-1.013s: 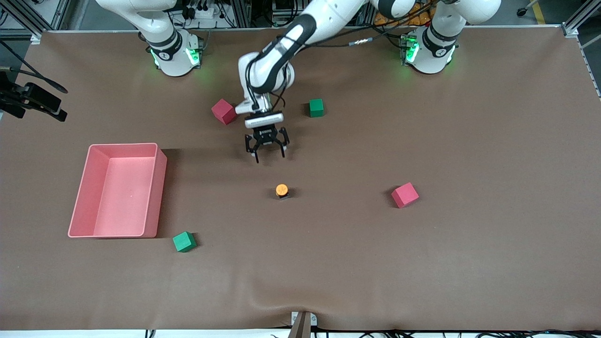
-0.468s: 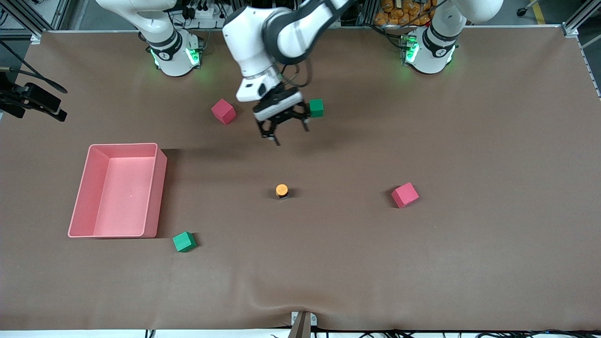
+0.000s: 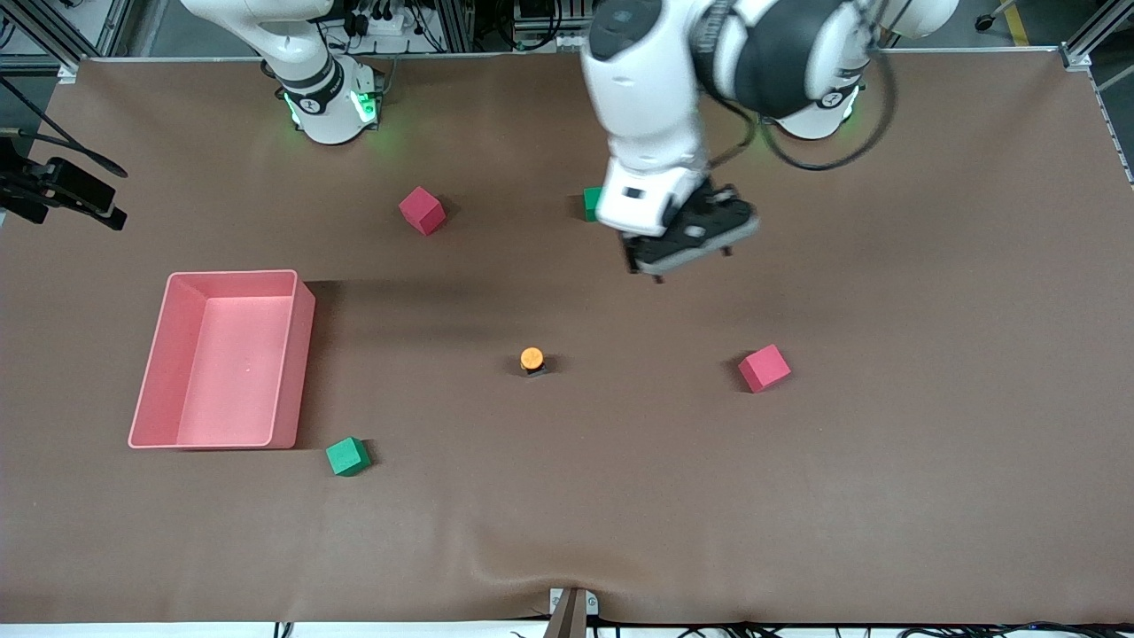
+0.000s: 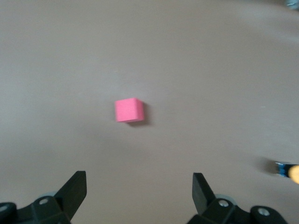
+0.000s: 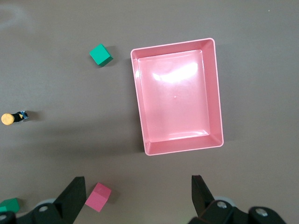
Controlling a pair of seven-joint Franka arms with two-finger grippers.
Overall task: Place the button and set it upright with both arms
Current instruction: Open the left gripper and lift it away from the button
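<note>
Inspecting from the front camera's edge toward my bases:

Nearest item: a green cube [image 3: 347, 456] sits just beside the near corner of the pink tray [image 3: 301, 354], toward my right arm's end of the table [image 3: 567, 532].

Button position: the button [image 3: 532, 360] stands mid-table, nothing touching it, farther from the front camera than that green cube.

Button attitude: the orange cap faces up with the black body beneath it, so I judge it already upright, or very nearly.

Beside the button: a red cube [image 3: 764, 368] lies well apart from it, toward my left arm's end.

Left gripper: my left gripper [image 4: 139, 186] hangs in the air with fingers spread wide and nothing between them. It is over bare table between the button and my left base.

Key relation: from my left gripper the button lies toward the front camera and toward my right arm's end. In the left wrist view the red cube is centred and the button [image 4: 288, 171] only clips the frame's edge, so I am not aimed at it.

Nearer arm: the left, in my judgement.

Farther cubes: a red cube [image 3: 422, 210] and a second green cube [image 3: 590, 203], partly hidden by my left wrist.

Right gripper: my right gripper [image 5: 138, 186] waits high over the tray end, wide open and empty; its view shows the button [image 5: 13, 118] well off to one side.
</note>
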